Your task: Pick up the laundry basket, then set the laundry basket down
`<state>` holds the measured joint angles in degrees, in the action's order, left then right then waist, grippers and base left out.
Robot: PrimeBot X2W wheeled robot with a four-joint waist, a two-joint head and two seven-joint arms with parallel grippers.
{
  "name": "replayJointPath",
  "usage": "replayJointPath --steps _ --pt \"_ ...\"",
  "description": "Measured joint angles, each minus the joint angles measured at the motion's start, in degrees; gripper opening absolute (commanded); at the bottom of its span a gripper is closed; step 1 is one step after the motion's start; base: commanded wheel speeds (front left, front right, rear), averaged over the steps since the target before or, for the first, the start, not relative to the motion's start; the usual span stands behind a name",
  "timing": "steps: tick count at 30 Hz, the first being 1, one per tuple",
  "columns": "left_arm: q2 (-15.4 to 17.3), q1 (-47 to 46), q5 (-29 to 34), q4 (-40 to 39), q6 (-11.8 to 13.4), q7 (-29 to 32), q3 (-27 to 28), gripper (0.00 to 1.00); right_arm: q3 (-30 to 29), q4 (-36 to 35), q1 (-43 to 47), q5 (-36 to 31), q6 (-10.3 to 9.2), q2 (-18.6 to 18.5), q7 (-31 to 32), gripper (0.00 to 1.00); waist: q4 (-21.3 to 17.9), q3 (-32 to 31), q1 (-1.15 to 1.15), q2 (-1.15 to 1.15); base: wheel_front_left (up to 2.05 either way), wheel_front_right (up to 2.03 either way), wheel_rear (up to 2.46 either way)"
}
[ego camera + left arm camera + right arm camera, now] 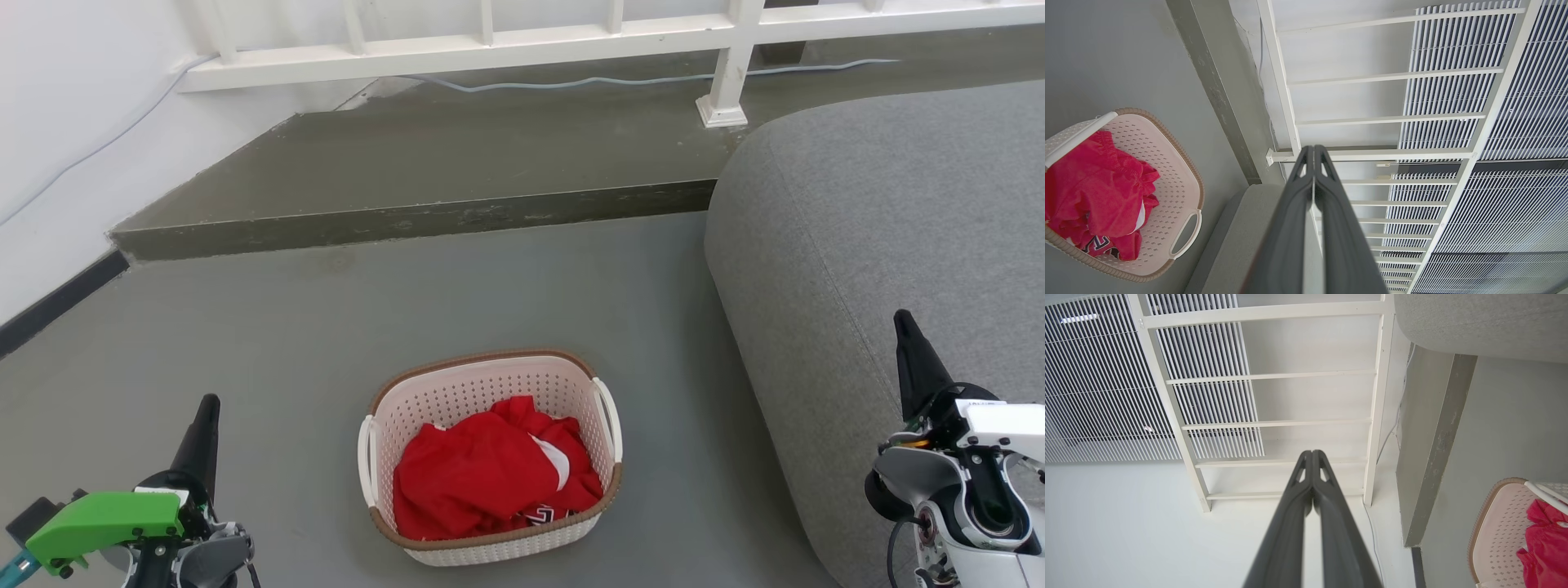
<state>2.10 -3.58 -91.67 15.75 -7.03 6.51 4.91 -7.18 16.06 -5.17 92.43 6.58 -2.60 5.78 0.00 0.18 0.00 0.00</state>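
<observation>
- left gripper [209, 403], nearest, low left of head view: two dark fingers pressed tip to tip, nothing held, nothing touched; same closed pair in left wrist view [1314, 148]
- green housing [106, 518] just behind those fingers; arm low, fingers pointing up-view over the floor [326, 327], well apart from the laundry basket [457, 396], off its left-handle side
- right gripper [901, 315], low right of head view: fingers closed tip to tip, empty, touching nothing; white wrist body beneath; tip pointing up-view, seen against the sofa [882, 245]; closed in right wrist view too [1312, 452]
- floor: flat grey, most of head view
- sofa: grey, rounded corner, right side of head view, near the basket's right handle, not touching it
- step [424, 219]: dark raised ledge across the back, white railing [490, 45] standing on it, pale cable [571, 82] lying along the railing's foot
- laundry basket: upright on floor, mouth up, bottom centre of head view, between the two grippers; long axis seemingly handle to handle, roughly left-right, right end turned slightly farther off; brown rim, white handle at each end; seen at left edge of left wrist view [1171, 171] and lower right corner of right wrist view [1494, 522]
- red garment [482, 469]: crumpled inside the basket, white patch showing, heaped toward the near wall
</observation>
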Motion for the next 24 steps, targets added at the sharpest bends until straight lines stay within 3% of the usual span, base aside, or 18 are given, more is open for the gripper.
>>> replayJointPath --steps 24 --pt "0.0 0.0 0.0 0.0 0.0 0.0 0.0 0.00 0.0 0.0 0.0 0.0 0.00 0.0 0.1 0.00 0.0 0.0 0.00 0.00 0.00 0.00 0.00"
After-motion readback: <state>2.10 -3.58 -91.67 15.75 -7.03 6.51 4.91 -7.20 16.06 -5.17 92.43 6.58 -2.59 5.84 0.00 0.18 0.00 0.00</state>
